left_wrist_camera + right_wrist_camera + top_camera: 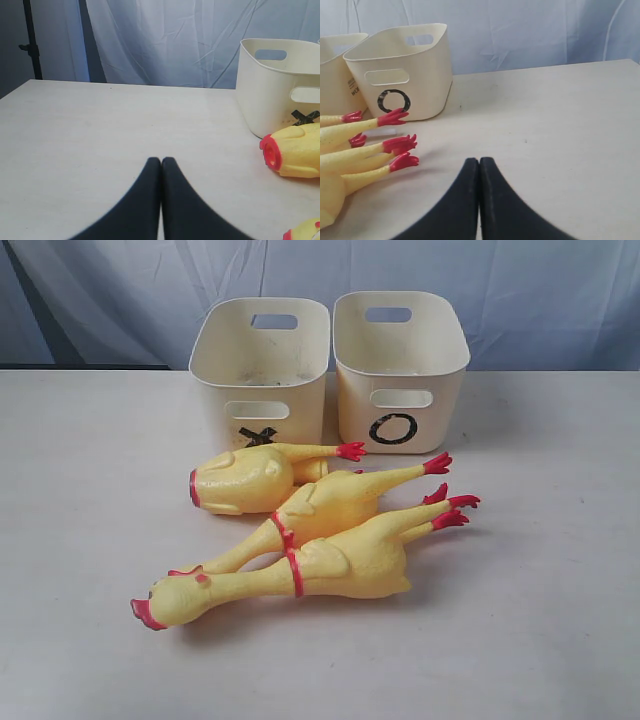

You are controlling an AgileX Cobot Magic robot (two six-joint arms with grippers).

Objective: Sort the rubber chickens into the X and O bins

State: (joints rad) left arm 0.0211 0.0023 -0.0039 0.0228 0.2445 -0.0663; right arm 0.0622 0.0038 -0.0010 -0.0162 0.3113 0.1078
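Note:
Three yellow rubber chickens lie in a heap in front of the bins. The headless body [245, 480] lies nearest the X bin [212, 400]; its red neck opening also shows in the left wrist view on the headless body [295, 152]. Two long whole chickens, the middle chicken [335, 505] and the front chicken [340, 565], lie with heads to the left and red feet towards the O bin [352, 405]. No loose head piece shows. My left gripper [161, 161] and right gripper [479, 161] are shut and empty above bare table, apart from the toys.
The bins stand side by side at the back of the pale table [540, 590], before a blue-white curtain [520, 290]. The X bin [265, 100] is right of the left gripper; the O bin [427, 85] and red feet [400, 145] are left of the right gripper.

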